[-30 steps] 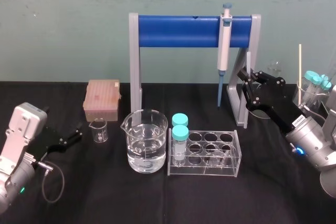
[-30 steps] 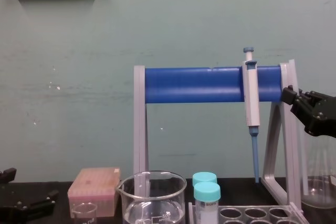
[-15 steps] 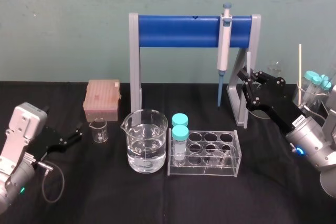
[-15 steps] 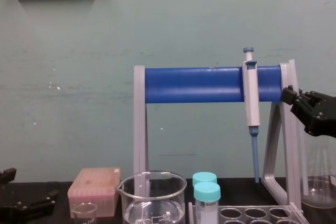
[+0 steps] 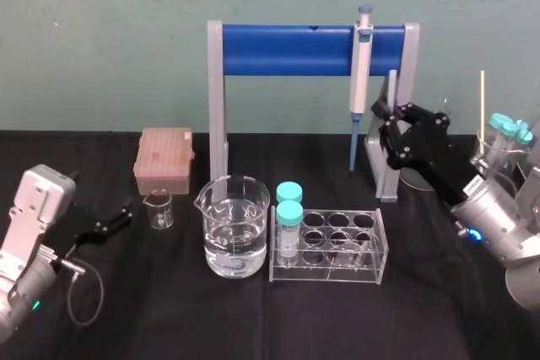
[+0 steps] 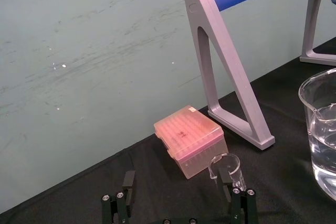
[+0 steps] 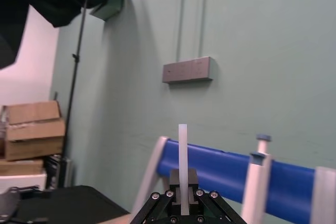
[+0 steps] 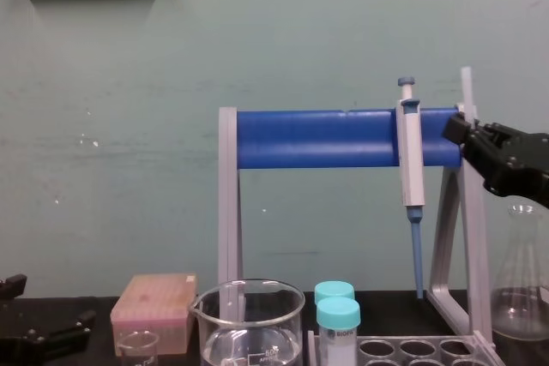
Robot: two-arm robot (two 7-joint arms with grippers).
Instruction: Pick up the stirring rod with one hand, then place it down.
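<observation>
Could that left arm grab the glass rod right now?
Probably not: the right gripper clamps the rod upright far across the table, and the beaker, rack and stand lie between. The left gripper sits open at the far left.

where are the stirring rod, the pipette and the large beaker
stirring rod point(image 7: 182, 150): right wrist view, on its upper shaft
pipette point(image 5: 359, 73): head view, on its white body
large beaker point(image 5: 253, 206): head view, on its glass wall near the rim

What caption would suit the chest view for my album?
Right gripper holds the rod upright by the stand's blue bar; left gripper idle at lower left.
</observation>
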